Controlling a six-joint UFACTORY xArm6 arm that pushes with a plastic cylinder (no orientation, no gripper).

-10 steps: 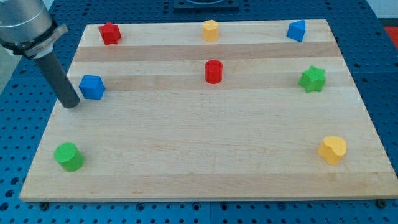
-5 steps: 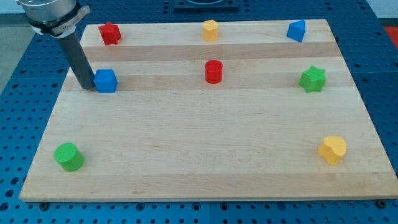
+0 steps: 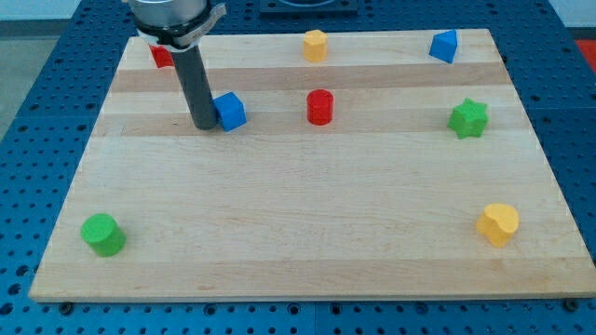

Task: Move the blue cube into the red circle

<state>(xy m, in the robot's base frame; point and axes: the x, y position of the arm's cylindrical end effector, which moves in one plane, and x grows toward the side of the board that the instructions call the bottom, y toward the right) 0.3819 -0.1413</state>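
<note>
A: Sitting on the upper left part of the board [image 3: 279, 233], the blue cube [image 3: 229, 111] is pressed right against the rod. My tip [image 3: 203, 124] touches its left side, so the cube lies just to the view's right of the tip.

B: And the red circle?

A: The red cylinder [image 3: 319, 106] stands to the view's right of the cube, on about the same line, apart from it with bare wood between.

B: Any jaws on that arm, open or closed?

A: There are none to see. It ends in a plain dark rod, so nothing is grasped; the rod only leans on the cube's side.

B: What can't you make out?

A: A red block [image 3: 160, 57] at the top left is mostly hidden behind the rod's grey collar; only a corner shows, so I cannot tell its shape. The arm above the collar is cut off by the view's top.

B: The rest?

A: Along the top edge, a yellow block [image 3: 316, 44] near the middle and a second blue block [image 3: 444, 46], wedge-like, toward the right. A green star [image 3: 468, 118] sits by the right edge, a yellow heart [image 3: 498, 223] at the lower right, and a green cylinder [image 3: 102, 234] at the lower left, well apart from everything.
</note>
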